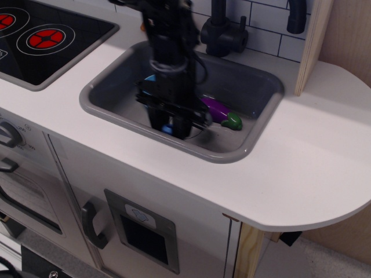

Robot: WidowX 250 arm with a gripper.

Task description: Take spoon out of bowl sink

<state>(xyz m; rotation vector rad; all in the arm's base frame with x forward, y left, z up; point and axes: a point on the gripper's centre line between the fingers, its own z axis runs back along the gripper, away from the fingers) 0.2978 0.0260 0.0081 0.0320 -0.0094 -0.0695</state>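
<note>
My gripper [173, 127] hangs low over the front of the grey sink [249, 87], close to its floor. The jaws are shut on the spoon [167, 128], of which only a small blue part shows between the dark fingers. The light blue bowl [149, 79] sits behind the gripper at the sink's back left. The arm hides nearly all of it, leaving only a sliver of rim in view. The spoon is outside the bowl, in front of it.
A purple eggplant with a green cap [220, 111] lies on the sink floor just right of the gripper. A black faucet [223, 32] stands behind the sink. The black stovetop [40, 40] is to the left. White counter surrounds the sink.
</note>
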